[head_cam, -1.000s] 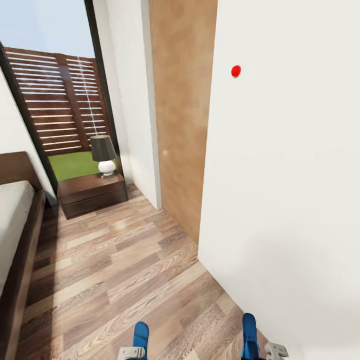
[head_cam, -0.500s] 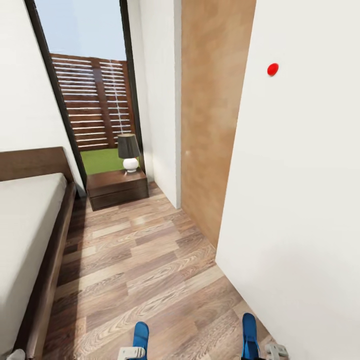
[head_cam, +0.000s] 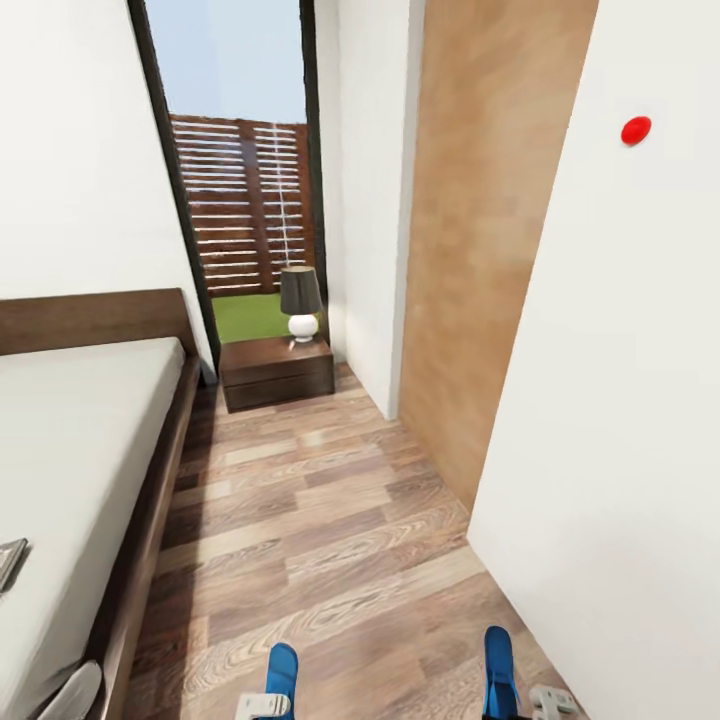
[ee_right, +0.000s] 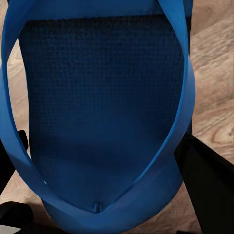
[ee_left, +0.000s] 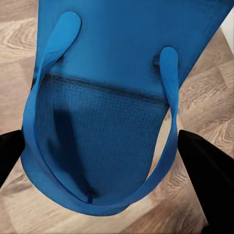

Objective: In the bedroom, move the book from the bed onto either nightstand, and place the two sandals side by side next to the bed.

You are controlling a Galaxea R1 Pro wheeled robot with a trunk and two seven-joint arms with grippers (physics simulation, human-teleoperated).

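The left tool (ee_left: 105, 146) grips one bright blue flip-flop sandal with thin straps (ee_left: 112, 97), its black fingers (ee_left: 207, 170) at either side of the sole, and the right tool (ee_right: 105, 161) grips the second blue sandal (ee_right: 102, 107) likewise; both are carried above the wood-plank floor (head_cam: 320, 520) beside the large bed with a white mattress and dark brown frame (head_cam: 80, 450). Each hold seems to pinch only the toe end, so a sandal could swing or slip out during travel and land askew. The passage beside the bed is narrow, so the right sandal risks brushing the white wall (head_cam: 620, 420). A grey corner on the bed's near edge is probably the dark-covered paperback book (head_cam: 8, 560), though too little shows. The low dark brown nightstand (head_cam: 277, 372) stands beyond the bed's headboard end.
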